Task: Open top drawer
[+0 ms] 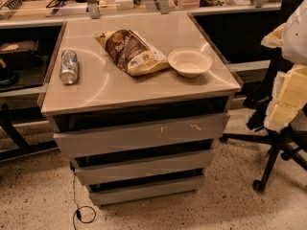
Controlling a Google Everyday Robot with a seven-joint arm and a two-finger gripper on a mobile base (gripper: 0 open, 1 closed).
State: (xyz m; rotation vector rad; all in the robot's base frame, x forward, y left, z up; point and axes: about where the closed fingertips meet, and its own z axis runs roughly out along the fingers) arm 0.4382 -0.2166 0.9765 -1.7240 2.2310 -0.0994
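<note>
Starting at the left, a black cable (pixel 82 213) loops on the speckled floor by the cabinet's bottom corner. Up on the desk (pixel 144 91) a silver can (pixel 68 66) lies on its side near the left rim, well apart from everything else. Moving in, a brown and cream bag (pixel 132 51) lies crumpled across the middle, running from the back left toward the front right. Its lower end sits just beside a pale bowl (pixel 190 62), which stands upright toward the right rim.

Below the desk, across the full width, comes the top drawer (pixel 139 137). It is the tallest of three grey fronts and has no handle. Pale scratch marks show right of its centre. A dark gap runs above the panel, under the desk's edge, and nothing of the inside can be seen. Two narrower grey fronts (pixel 144 169) step down beneath it, each with its own dark gap above.

Over to the right, a black chair (pixel 273 150) on castors stands on the floor just off the cabinet's right side. And at the far right edge, above that chair, the gripper (pixel 288 99) shows as a pale, blocky shape. It is well apart from the top drawer and touching nothing on the desk. Whether it is spread or closed, I cannot tell.
</note>
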